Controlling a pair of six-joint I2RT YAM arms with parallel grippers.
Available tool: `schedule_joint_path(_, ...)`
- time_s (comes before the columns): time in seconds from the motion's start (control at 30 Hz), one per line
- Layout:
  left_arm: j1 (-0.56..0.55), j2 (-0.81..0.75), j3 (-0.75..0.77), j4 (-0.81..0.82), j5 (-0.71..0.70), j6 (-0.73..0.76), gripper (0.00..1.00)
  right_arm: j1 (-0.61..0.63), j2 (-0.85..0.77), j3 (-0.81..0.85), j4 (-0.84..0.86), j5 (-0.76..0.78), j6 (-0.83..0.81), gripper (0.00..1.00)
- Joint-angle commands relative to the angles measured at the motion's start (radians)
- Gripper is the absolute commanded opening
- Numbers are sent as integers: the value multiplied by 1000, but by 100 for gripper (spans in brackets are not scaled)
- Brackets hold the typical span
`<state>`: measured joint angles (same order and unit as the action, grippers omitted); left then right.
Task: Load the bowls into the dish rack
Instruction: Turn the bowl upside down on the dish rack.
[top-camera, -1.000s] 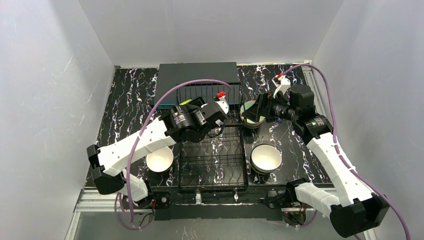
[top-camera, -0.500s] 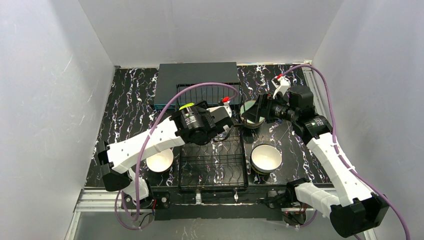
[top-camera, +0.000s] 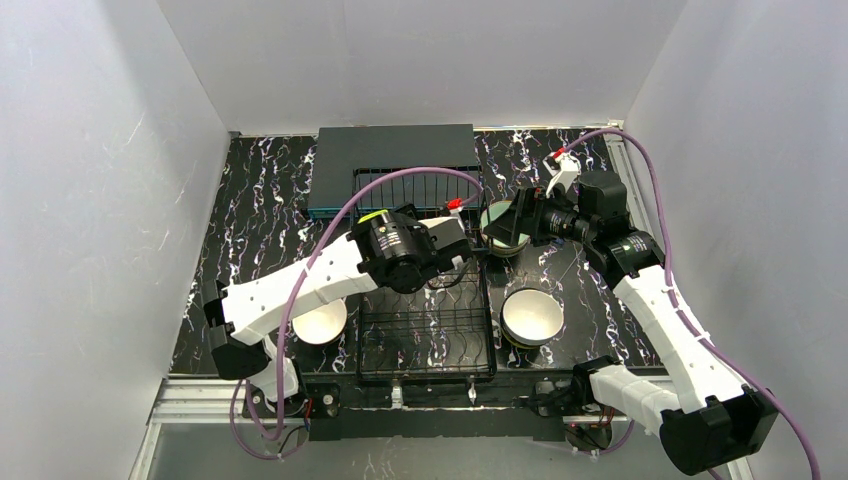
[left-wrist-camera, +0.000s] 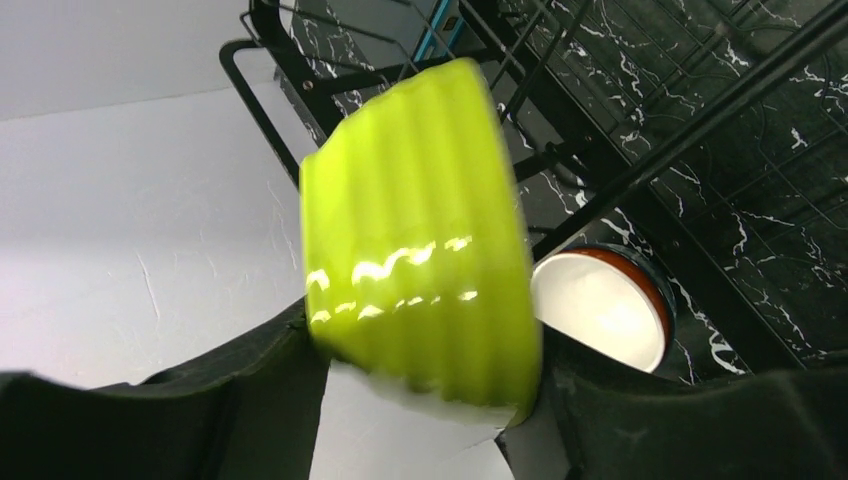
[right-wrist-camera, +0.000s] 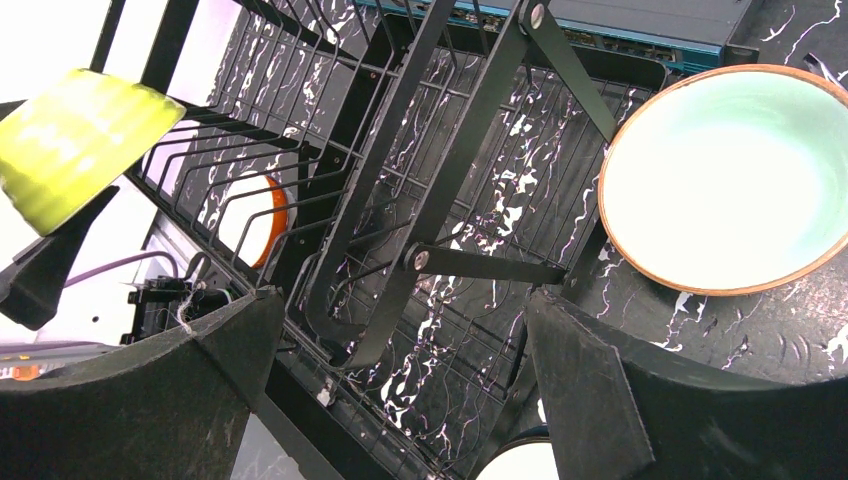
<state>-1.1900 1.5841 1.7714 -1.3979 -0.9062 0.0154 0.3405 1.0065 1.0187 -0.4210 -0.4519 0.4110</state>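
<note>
My left gripper (left-wrist-camera: 430, 365) is half open around a ribbed lime green bowl (left-wrist-camera: 420, 230), which hangs tilted on its side above the black wire dish rack (top-camera: 425, 325). The right wrist view also catches that green bowl (right-wrist-camera: 85, 140) over the rack's tines (right-wrist-camera: 400, 200). From above, the left gripper (top-camera: 460, 243) hovers over the rack's back left part and the arm hides most of its bowl. My right gripper (top-camera: 517, 226) stands open and empty beside a mint bowl with a brown rim (top-camera: 503, 226), which is also in its own view (right-wrist-camera: 725, 175).
A white bowl with an orange outside (top-camera: 320, 318) sits left of the rack. A white bowl with a dark outside (top-camera: 532, 315) sits to its right. A flat dark grey box (top-camera: 392, 155) lies behind the rack. White walls close in three sides.
The left arm has moved only a little over the rack, carrying the green bowl. The right arm and the bowls on the table have not moved.
</note>
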Motion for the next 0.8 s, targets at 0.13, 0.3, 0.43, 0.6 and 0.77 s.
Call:
schedule_joint_path(0.13,-13,7,36,-137,-25,-79,65,-6,-19,5,19,-13,-6,99)
schedule_joint_path(0.3,-19,-13,21,-125,-12,-88,71,-5,-18,12,17,-17,-5,99)
schedule_joint_path(0.43,-22,-41,24,-109,35,-93,73,-5,-16,15,17,-18,-5,99)
schedule_joint_path(0.6,-22,-93,21,-56,111,-90,74,-5,-13,20,19,-22,-3,99)
schedule_joint_path(0.77,-22,-181,-7,55,236,-83,81,-5,-11,29,18,-23,-4,99)
